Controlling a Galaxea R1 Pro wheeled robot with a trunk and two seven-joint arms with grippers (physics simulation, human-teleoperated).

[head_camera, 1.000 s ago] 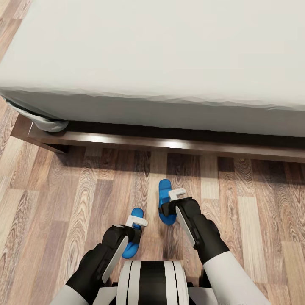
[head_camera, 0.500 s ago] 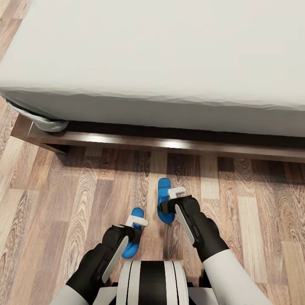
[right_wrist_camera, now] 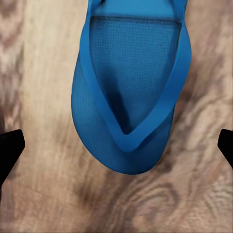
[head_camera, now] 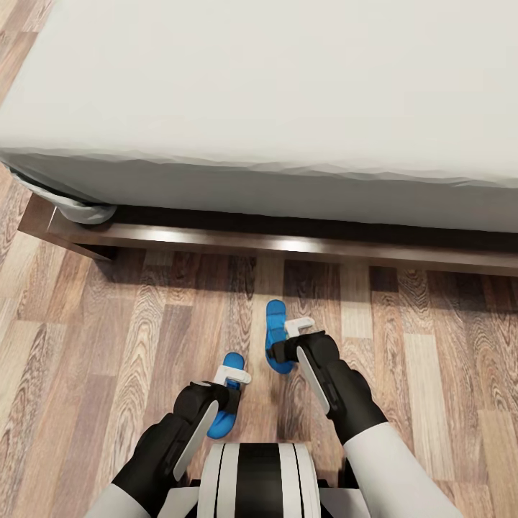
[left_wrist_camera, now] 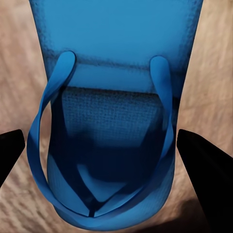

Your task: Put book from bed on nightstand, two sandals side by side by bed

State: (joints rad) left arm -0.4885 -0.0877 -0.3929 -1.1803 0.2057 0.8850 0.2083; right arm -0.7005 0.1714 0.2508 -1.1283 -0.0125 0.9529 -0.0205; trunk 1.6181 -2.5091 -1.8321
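1. The head view looks down over both robot arms at a brown wood-plank floor (head_camera: 108, 338). The bed (head_camera: 288, 93) spans the far side, with a plain off-white mattress on a dark brown wooden frame.
2. Two bright blue sandals lie on the floor near the bed, close to the robot's trunk. They are close together but not level: the right sandal (head_camera: 277, 338) lies nearer the bed, and the left sandal (head_camera: 224, 403) lies nearer the robot.
3. The left gripper (head_camera: 232, 375) hangs directly above the left sandal. In the left wrist view, that sandal (left_wrist_camera: 111, 126) sits between the two dark fingertips (left_wrist_camera: 204, 160), which close on it from either side, against its strap and edge. Its thong strap is plainly visible.
4. The right gripper (head_camera: 301, 327) hangs above the right sandal, partly covering it. In the right wrist view, that sandal (right_wrist_camera: 131, 92) lies flat on the floor between the black fingertips (right_wrist_camera: 9, 145), which are spread wide at the picture's edges, well clear of it.
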